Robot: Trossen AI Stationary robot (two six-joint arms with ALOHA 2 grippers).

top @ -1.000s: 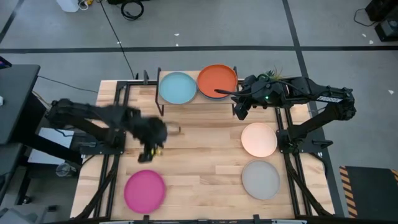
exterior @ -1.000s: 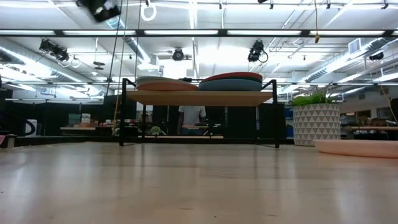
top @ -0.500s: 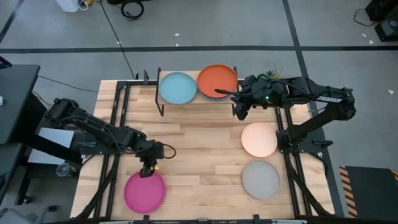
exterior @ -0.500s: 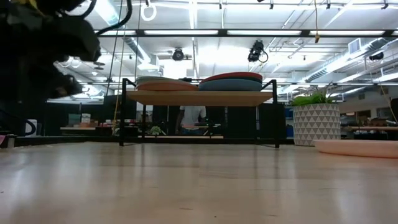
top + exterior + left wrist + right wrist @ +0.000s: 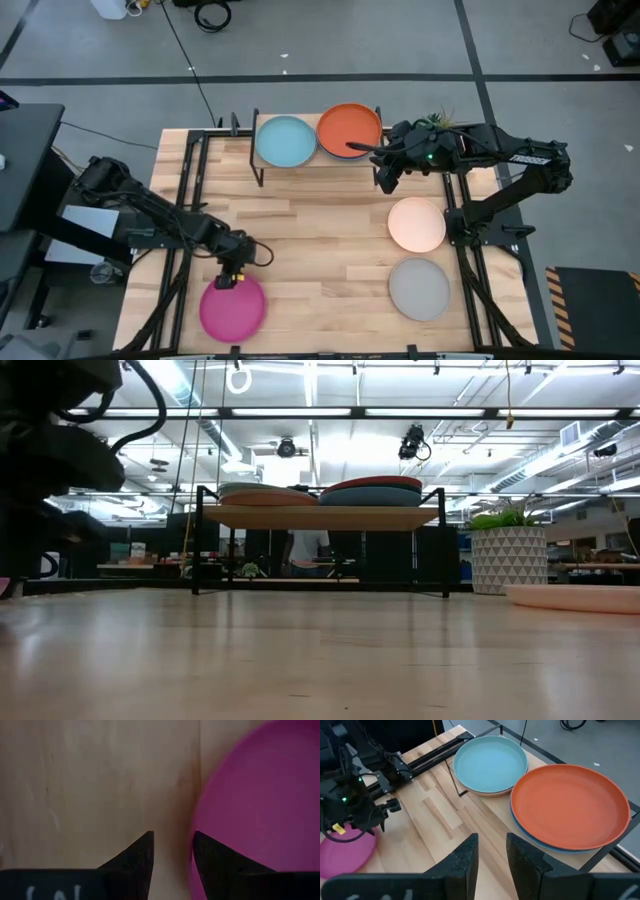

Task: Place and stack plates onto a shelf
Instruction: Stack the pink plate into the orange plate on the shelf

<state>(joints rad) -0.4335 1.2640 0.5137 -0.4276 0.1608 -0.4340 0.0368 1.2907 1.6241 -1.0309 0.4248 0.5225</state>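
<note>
The magenta plate (image 5: 232, 308) lies flat near the table's near left corner. My left gripper (image 5: 232, 272) points down at its far rim, open by a narrow gap; in the left wrist view (image 5: 172, 857) one finger is over the plate (image 5: 260, 805) and the other over bare wood. The shelf (image 5: 320, 517) at the far edge carries two stacks, topped by the light blue plate (image 5: 285, 140) and the orange plate (image 5: 349, 130). My right gripper (image 5: 385, 176) hovers just in front of the orange stack, narrowly open and empty. The cream plate (image 5: 417, 223) and the grey plate (image 5: 418, 288) lie flat on the right. My left gripper comes from above, pointing down, at the magenta plate's far rim (image 5: 197, 820). One finger (image 5: 215, 860) stands over that rim, the other over the table beside it. Whether either finger touches the plate, I cannot tell.
A potted plant (image 5: 510, 555) stands at the table's far right corner, beside the shelf. Black frame rails (image 5: 190, 200) run along both table sides. Bare wood (image 5: 320, 240) lies between the shelf and the near plates. A person (image 5: 308, 550) stands in the room beyond.
My left gripper has swept from the table's left middle toward the near edge and come down over the magenta plate's far rim; the low view now shows the arm large at its left. The plates and my right arm have stayed put.
</note>
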